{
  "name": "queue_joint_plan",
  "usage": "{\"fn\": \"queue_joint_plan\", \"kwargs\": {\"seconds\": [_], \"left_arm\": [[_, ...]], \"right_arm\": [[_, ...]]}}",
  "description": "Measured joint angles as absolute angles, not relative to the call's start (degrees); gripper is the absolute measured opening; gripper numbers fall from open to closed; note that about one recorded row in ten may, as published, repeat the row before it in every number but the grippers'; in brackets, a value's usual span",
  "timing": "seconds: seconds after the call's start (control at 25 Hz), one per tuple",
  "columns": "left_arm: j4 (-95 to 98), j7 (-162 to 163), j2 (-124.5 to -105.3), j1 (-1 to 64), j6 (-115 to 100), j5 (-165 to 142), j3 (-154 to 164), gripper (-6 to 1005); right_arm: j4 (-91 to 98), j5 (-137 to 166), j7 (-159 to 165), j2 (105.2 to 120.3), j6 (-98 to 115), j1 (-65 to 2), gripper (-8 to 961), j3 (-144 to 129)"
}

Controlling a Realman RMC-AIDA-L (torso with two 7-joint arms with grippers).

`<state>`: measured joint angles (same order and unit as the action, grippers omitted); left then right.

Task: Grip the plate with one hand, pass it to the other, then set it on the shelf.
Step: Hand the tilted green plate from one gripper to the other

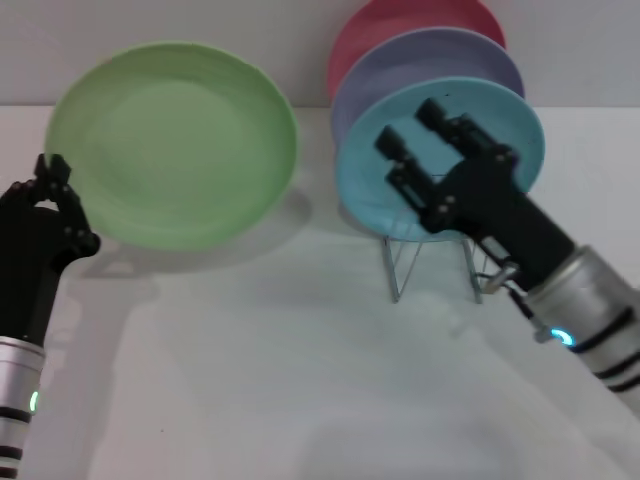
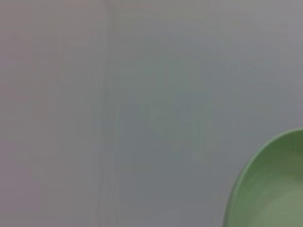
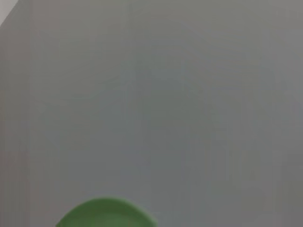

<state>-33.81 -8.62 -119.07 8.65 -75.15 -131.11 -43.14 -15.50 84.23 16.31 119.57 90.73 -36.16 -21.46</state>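
Light-green and matte, the plate (image 1: 175,142) fills the upper left of the head view, tilted up so its face shows, casting a shadow on the white table (image 1: 300,380) below it. The left gripper (image 1: 52,190) comes up from the lower left corner on its silver wrist with a green light, and its fingertips sit right at the plate's left rim, pinching it as far as I can see.

Over on the right side of the frame, the right gripper (image 1: 412,127) reaches up from the lower right, blue light on its wrist, fingers spread apart with nothing between them. It's in front of the turquoise plate (image 1: 500,125), which stands in the wire shelf (image 1: 432,262) with a lavender plate (image 1: 430,55) and a pink plate (image 1: 400,22) behind it.

Both wrist views just catch a slice of the green plate's edge against plain grey.
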Motion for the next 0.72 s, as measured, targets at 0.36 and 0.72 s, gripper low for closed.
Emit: {"fn": "queue_joint_plan", "kwargs": {"seconds": [0.36,0.72], "left_arm": [[-35.4,-15.5,-119.18,10.0,-75.2,-123.6,-37.6,34],[-37.9,-21.0,-119.18,8.9,-76.2,-118.4,-33.3,34]], "right_arm": [[-17.1,85.8,16.2,119.73,82.6,-39.4,552,-20.8],[-17.5,85.8,16.2,119.72,78.6,-40.7,550,-20.0]]}}
